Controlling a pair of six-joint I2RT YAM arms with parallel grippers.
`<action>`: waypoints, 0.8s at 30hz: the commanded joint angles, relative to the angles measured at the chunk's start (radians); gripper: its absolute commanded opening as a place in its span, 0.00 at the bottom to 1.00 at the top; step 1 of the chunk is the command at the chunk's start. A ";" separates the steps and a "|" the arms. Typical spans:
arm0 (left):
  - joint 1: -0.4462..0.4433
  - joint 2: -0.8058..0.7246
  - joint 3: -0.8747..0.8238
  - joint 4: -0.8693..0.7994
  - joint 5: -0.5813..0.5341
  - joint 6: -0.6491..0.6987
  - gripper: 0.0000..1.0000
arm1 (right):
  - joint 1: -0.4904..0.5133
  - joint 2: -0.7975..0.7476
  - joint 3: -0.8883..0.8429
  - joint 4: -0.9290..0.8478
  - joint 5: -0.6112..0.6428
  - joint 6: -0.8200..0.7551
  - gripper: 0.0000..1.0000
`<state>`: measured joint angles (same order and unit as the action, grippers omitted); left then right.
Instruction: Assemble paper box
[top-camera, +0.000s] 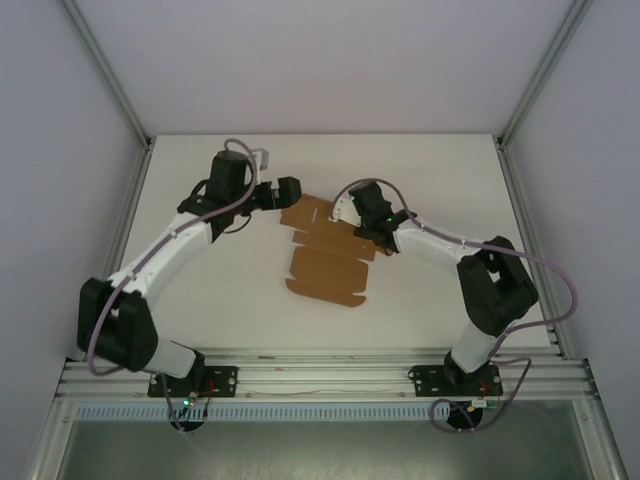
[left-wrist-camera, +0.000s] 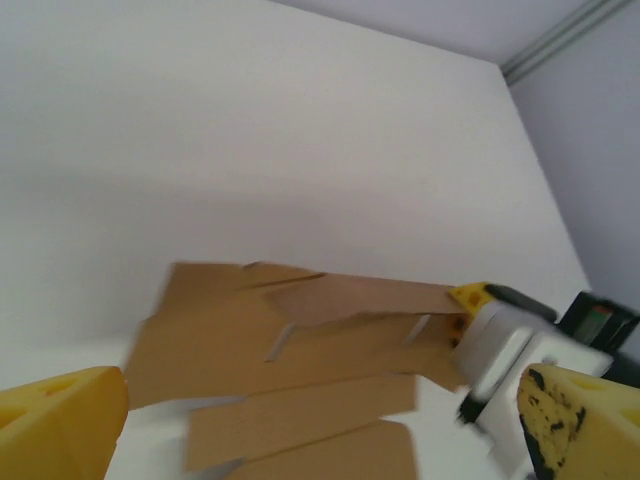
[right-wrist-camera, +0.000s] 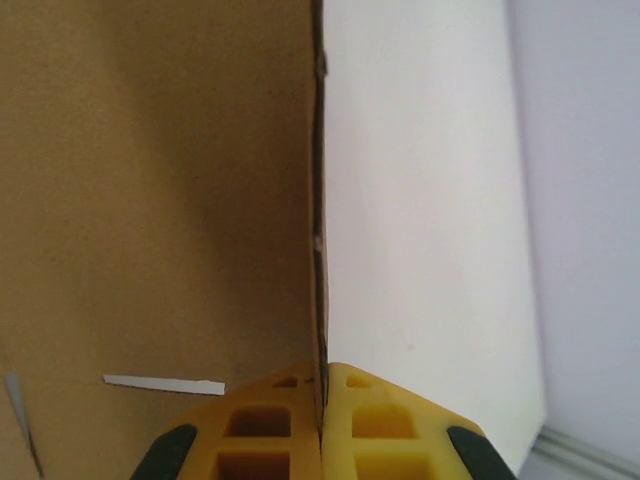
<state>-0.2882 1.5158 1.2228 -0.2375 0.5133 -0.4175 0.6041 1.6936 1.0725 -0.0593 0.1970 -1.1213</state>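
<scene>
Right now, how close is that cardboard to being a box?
Barely begun. Done: nothing is locked; the paper box is mostly a flat sheet on the table. In hand: the right hand pinches one edge panel, which looks raised, while the left hand hovers open beside the sheet. Left: raising the other walls and tucking the tabs.

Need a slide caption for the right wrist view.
Right gripper shut on the edge of the brown paper box sheet, white table to its right.

White table (top-camera: 440, 175) between pale walls (top-camera: 320, 60), aluminium rail (top-camera: 330, 375) along near edge
</scene>
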 joint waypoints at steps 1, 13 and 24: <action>-0.001 0.095 0.104 -0.005 0.168 -0.046 0.93 | 0.023 0.004 -0.029 0.150 0.074 -0.064 0.00; -0.003 0.253 0.176 -0.017 0.270 -0.070 0.61 | 0.027 0.009 -0.002 0.111 0.067 -0.035 0.00; -0.004 0.299 0.126 0.101 0.366 -0.129 0.48 | 0.031 0.009 -0.006 0.148 0.074 -0.014 0.00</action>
<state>-0.2882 1.7905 1.3697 -0.2047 0.8284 -0.5213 0.6296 1.6974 1.0550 0.0540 0.2447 -1.1549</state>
